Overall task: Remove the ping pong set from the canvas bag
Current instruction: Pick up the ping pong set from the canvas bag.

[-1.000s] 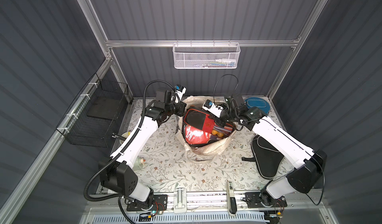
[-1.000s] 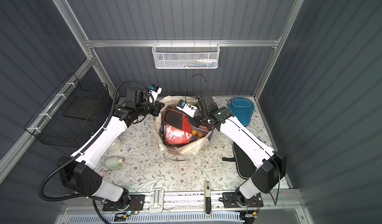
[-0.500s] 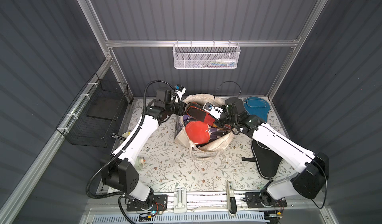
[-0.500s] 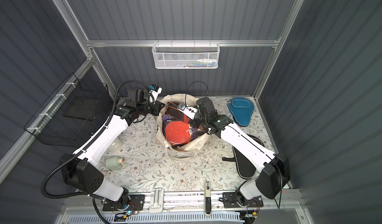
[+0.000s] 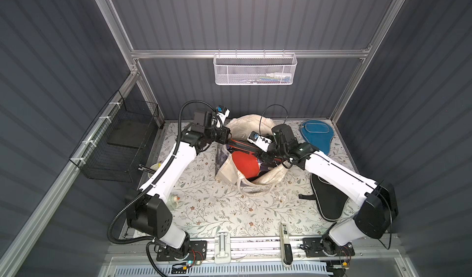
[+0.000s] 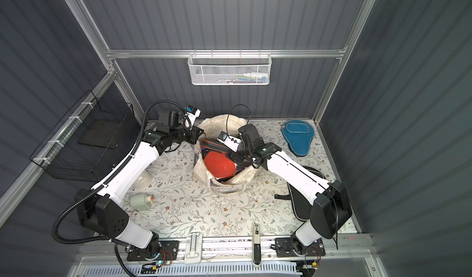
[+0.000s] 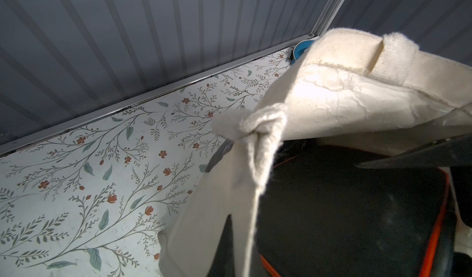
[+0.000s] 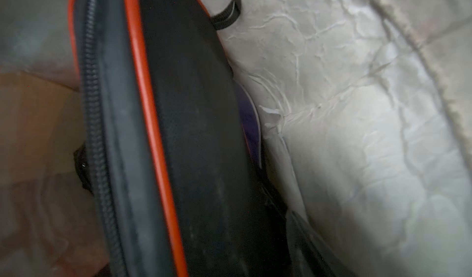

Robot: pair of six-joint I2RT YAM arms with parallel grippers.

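You hold the canvas bag (image 5: 245,125) by its rim, left gripper (image 5: 226,142) fingers clamped on it; the red-and-black case (image 5: 240,145) stands on edge inside, right gripper (image 5: 266,157) beside it, fingers spread wide; blue cover (image 5: 315,135) and black cover (image 5: 329,201) lie outside it.

Looks bright and sharp in both top views. Glares on the canvas bag (image 7: 332,91) at left wrist; blurs at right wrist.

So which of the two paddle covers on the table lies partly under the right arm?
The black cover, near the front: the right arm passes over it. The blue cover lies in full view in the back corner.
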